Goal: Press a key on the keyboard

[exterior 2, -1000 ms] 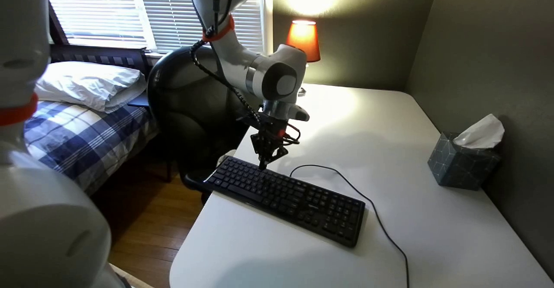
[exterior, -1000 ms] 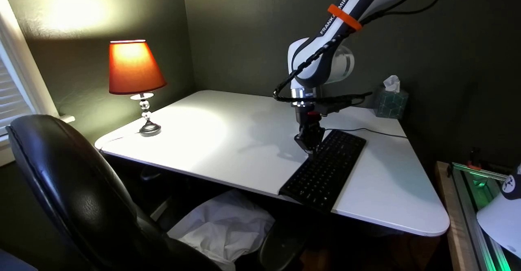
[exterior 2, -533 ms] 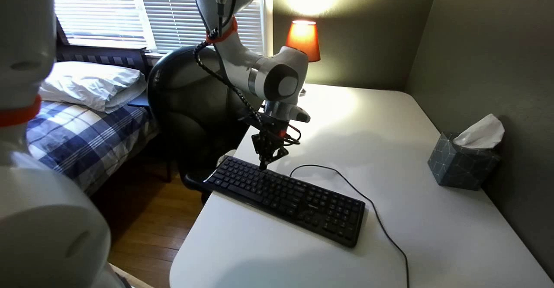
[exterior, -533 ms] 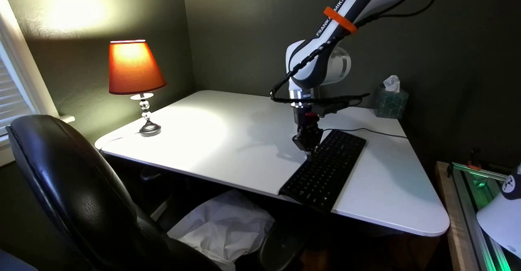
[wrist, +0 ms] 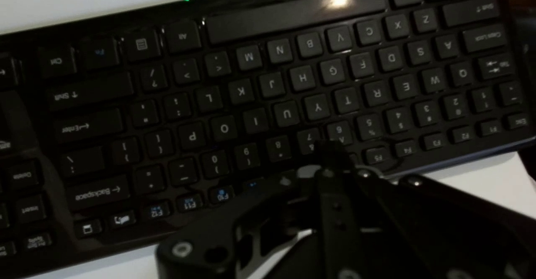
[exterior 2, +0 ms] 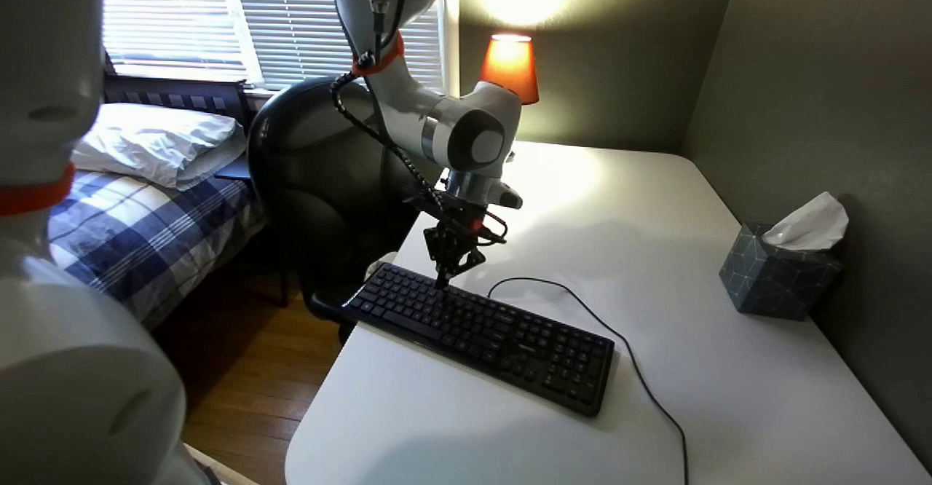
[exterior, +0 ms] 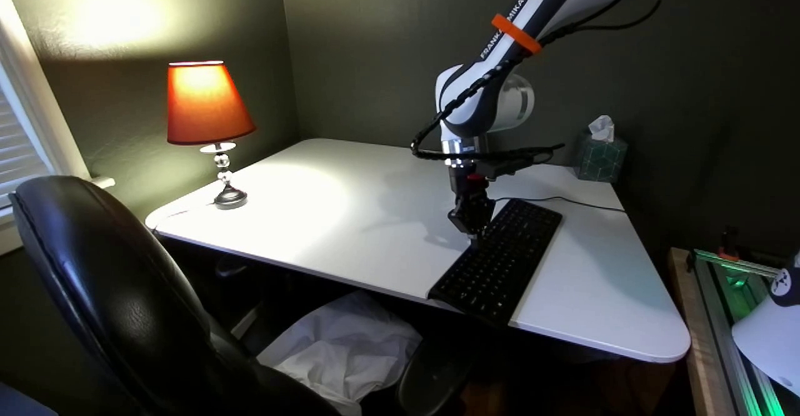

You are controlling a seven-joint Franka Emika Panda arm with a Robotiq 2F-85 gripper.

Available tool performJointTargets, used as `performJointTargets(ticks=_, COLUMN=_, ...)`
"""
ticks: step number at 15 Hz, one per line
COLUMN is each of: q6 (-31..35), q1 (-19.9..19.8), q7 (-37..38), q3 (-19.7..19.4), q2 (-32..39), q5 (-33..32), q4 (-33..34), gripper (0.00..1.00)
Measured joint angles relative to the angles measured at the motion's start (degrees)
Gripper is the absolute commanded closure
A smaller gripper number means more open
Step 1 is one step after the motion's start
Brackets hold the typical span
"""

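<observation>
Pointing down at the keyboard (wrist: 259, 94), your gripper (wrist: 331, 149) has its fingers pressed together, with nothing seen between them, so they make a single blunt poker. In an exterior view the keyboard lies on the counter (exterior 2: 655, 252), running from left of centre toward the lower right; in the wrist view its long axis crosses the frame, rising slightly to the right, while your fingers come in from the bottom. So the tips sit over the number row, at the gap between the 7 key (wrist: 309, 140) and the 6 key (wrist: 338, 130), with the letter rows farther up the frame. You can't tell from here whether they touch a key or hang just above it. A short, straight push down looks like your next move; off-centre, it could catch both keys.
</observation>
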Motion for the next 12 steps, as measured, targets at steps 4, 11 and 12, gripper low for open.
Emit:
performJointTargets(ticks=4, q6=-0.04, q1=-0.09, q7=0.0, q3=0.0, q2=0.58, q5=0.0, q4=0.67, gripper=1.0)
performJointTargets(ticks=11, q6=-0.17, q1=-0.21, q7=0.0, q3=0.09, q2=1.77, q5=0.0, q4=1.61, gripper=1.0)
performJointTargets(ticks=12, q6=-0.29, q1=-0.21, q7=0.0, q3=0.11, q2=1.96, q5=0.0, q4=1.83, gripper=1.0)
